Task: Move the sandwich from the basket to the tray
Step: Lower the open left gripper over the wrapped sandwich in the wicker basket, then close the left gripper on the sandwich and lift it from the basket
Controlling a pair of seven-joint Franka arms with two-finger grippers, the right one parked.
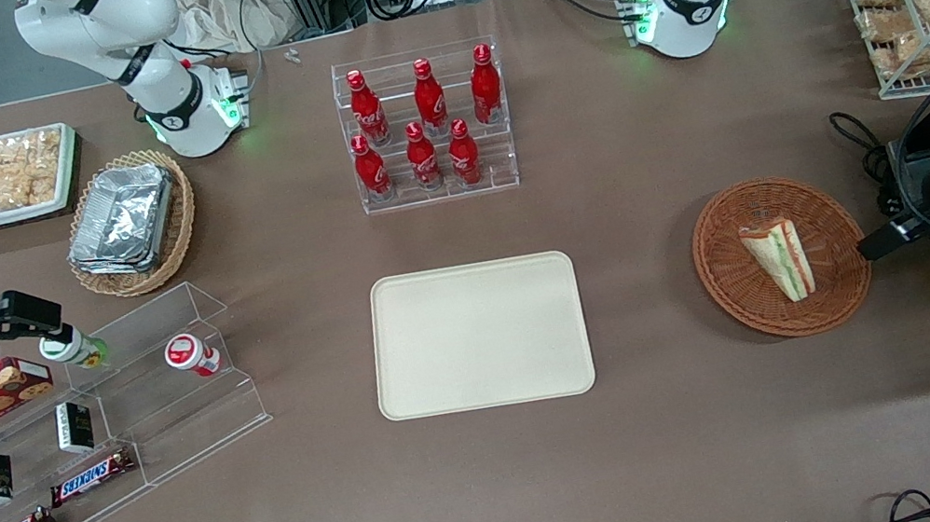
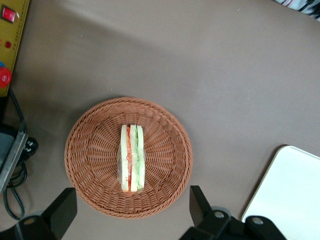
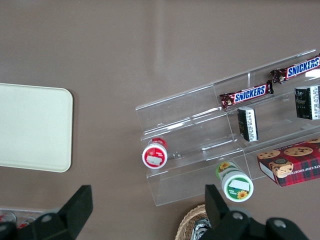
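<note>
1. The sandwich (image 1: pixel 778 259) lies in the round reddish-brown basket (image 1: pixel 728 278), toward the working arm's end of the table. In the wrist view it rests with its cut side up, so the bread slices and the red and green filling face up (image 2: pixel 131 158).

2. The left gripper (image 2: pixel 131 214) hangs above the table at the edge of the basket (image 2: pixel 95 135), not yet over the sandwich. Its two fingers (image 2: pixel 61 210) stand wide apart and hold nothing.

3. I think the step in hand is the approach. The gripper should first move until the sandwich is centred between the fingers, and only then go down.

4. The fingers should close on the two flat bread faces, not on the ends, because the wedge is long and narrow.

5. The bread looks soft, so a gentle squeeze is better; a hard one may press the filling out.

6. The basket rim is low, but a straight lift is safer before going sideways.

7. The tray (image 1: pixel 477 335) lies well apart from the basket, with nothing on it, so any place near its middle seems good.
</note>
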